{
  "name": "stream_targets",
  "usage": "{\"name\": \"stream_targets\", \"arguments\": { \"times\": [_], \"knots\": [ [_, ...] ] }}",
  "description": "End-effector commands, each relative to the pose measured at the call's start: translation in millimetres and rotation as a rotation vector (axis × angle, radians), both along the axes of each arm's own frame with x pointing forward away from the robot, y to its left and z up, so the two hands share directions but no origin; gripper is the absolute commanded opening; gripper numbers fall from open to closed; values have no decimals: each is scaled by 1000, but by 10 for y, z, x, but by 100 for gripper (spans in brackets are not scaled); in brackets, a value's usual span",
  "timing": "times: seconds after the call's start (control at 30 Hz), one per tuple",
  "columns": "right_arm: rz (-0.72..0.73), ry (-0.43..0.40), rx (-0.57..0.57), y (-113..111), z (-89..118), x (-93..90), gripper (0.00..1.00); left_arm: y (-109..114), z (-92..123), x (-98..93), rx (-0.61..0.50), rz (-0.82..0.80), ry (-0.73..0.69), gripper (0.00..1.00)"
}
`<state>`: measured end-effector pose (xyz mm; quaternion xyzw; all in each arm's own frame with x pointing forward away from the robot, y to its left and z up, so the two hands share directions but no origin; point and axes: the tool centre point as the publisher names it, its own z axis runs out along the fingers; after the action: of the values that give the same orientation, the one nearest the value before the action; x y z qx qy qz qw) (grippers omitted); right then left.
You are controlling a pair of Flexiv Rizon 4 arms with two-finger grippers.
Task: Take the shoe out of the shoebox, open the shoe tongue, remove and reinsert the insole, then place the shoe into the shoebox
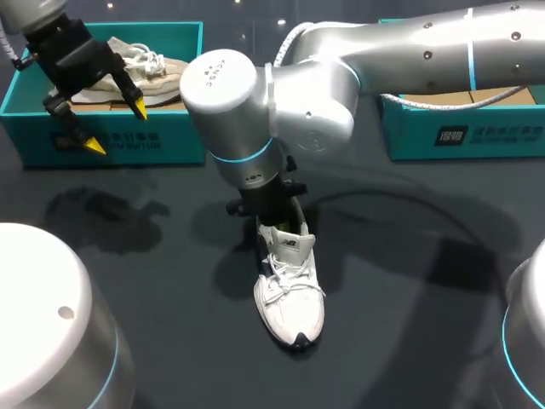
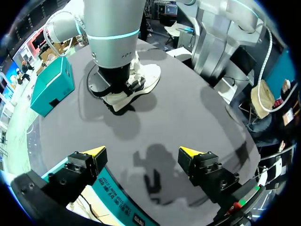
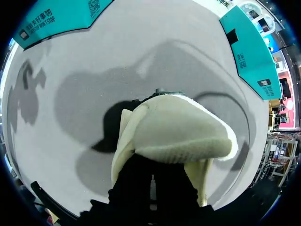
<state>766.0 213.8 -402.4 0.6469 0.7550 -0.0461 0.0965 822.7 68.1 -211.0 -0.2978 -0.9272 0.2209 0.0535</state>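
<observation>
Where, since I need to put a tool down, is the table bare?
Bare table lies right of the white shoe, below the right shoebox, and between shoe and left shoebox. Crowded at the shoe's heel, under the right arm.

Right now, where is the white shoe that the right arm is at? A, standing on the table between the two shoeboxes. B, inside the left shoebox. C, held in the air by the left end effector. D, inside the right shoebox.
A: the white shoe stands on the dark table out in the open, while the left end effector hangs open over the left shoebox, well apart from it.
</observation>
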Motion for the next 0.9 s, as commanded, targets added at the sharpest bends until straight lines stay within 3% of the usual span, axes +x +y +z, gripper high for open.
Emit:
{"name": "stream_targets", "arguments": {
  "times": [0.03,0.23,0.5,0.9],
  "knots": [
    [-9,6,3,18,-120,-180,0,6,4,0,2,-1,0,100],
    [-31,-23,-25,70,50,-309,0,6,4,0,2,-1,0,100],
    [-30,-66,-65,52,357,-174,0,6,4,0,2,-1,0,100],
    [-40,56,10,-215,460,-123,0,6,4,0,2,-1,0,100]
  ]
}}
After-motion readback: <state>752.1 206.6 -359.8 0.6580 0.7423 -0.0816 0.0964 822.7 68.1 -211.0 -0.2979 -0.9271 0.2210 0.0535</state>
